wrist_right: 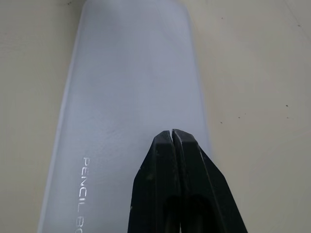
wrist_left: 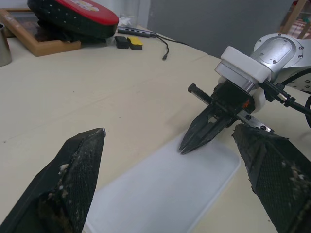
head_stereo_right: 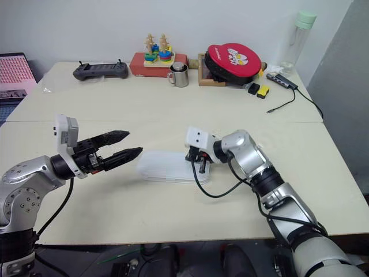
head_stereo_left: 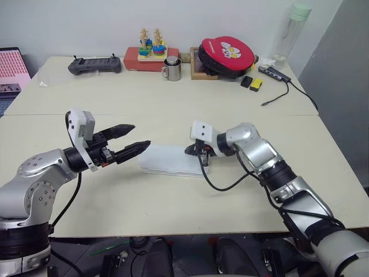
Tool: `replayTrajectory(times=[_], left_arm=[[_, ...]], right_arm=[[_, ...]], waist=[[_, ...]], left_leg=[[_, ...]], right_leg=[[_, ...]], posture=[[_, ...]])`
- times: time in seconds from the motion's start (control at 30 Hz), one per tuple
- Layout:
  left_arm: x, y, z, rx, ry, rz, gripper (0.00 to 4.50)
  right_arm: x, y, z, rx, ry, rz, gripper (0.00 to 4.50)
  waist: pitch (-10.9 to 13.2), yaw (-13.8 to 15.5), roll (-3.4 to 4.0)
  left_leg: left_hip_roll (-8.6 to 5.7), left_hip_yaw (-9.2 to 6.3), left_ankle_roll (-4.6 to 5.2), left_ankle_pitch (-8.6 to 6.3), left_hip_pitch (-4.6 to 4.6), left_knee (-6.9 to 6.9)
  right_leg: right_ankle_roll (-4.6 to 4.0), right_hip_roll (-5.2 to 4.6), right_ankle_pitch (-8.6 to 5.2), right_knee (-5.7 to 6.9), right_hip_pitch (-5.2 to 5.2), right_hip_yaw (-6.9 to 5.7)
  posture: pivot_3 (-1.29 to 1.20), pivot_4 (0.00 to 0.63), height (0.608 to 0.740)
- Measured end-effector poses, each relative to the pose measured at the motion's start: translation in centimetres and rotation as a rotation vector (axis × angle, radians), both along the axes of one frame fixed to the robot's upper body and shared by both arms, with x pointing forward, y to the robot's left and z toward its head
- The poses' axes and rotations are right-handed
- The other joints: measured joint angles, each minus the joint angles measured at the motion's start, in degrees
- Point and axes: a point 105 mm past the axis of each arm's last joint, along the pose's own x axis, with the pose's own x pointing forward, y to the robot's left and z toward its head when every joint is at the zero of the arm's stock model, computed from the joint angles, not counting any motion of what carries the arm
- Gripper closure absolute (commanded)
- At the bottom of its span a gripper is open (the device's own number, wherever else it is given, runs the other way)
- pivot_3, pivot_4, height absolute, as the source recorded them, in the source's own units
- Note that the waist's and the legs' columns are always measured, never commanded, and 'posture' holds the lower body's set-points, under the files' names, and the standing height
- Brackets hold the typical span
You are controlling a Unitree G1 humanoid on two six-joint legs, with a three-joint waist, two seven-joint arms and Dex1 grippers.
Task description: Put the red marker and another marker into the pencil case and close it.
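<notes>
The case (head_stereo_left: 172,160) lies flat on the table (head_stereo_left: 173,109) near the front edge, lid up, between the two arms. In the right wrist view its white lid bears the raised words "PENCIL BO…" along one long side. The right gripper (wrist_left: 187,147) has its two black fingers pressed together with nothing between them, tips pointing down at the lid near the case's right end; whether the tips touch the lid cannot be told. The left gripper (head_stereo_left: 136,137) hangs just off the case's left end, above the table, fingers spread wide and empty, pointing toward the right gripper. Neither marker can be seen on the table. Along the far edge, well apart from the case, stand a black controller (head_stereo_left: 95,64), a red box (head_stereo_left: 151,60) with a wooden stacking toy (head_stereo_left: 151,43) on it, a metal mug (head_stereo_left: 172,68), a red and black round pouch (head_stereo_left: 227,55) on a wooden frame, small black and yellow blocks (head_stereo_left: 252,83), a cabled hub (head_stereo_left: 277,73) and a clear bottle (head_stereo_left: 292,32) with a green cap.
</notes>
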Motion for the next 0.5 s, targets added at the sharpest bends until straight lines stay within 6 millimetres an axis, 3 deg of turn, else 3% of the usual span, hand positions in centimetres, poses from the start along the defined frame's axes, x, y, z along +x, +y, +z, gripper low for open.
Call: replayTrajectory(times=[0.27, 0.37, 0.47, 0.5], left_arm=[[0.9, -0.3, -1.3, 0.056, 0.016, 0.026, 0.0], [2.0, 0.1, -1.7, 0.053, 0.018, 0.095, 0.0], [3.6, 0.9, -2.5, 0.059, 0.019, 0.206, 0.0], [4.2, 1.8, -3.3, 0.093, 0.028, 0.263, 0.0]], right_arm=[[-0.2, -0.6, -0.2, 0.092, 0.014, -0.092, 4.47], [-0.3, -1.3, -0.2, 0.17, 0.075, -0.155, 4.0], [0.2, -4.2, 0.0, 0.309, 0.143, -0.305, 3.28], [0.5, -6.6, 0.3, 0.364, 0.155, -0.401, 3.1]], waist=[[-0.1, 0.1, -0.07], [-0.1, 0.4, -0.07], [0.0, 1.3, -0.07], [0.0, 1.4, -0.06]], left_leg=[[0.0, -0.02, 0.0, 0.01, 0.06, 0.06], [-0.01, -0.02, 0.0, 0.01, 0.01, 0.06], [-0.04, 0.0, -0.01, 0.01, -0.07, 0.08], [-0.04, 0.02, -0.01, 0.01, -0.12, 0.06]], right_leg=[[0.08, 0.01, 0.03, 0.0, 0.1, 0.0], [0.06, 0.0, 0.05, -0.02, 0.09, 0.0], [0.03, -0.03, 0.06, -0.08, 0.06, 0.01], [0.03, -0.04, 0.06, -0.11, 0.01, 0.03]], posture=[[0.0, 0.15, 0.74], [0.0, 0.15, 0.74], [0.0, 0.15, 0.74], [0.0, 0.15, 0.74]])
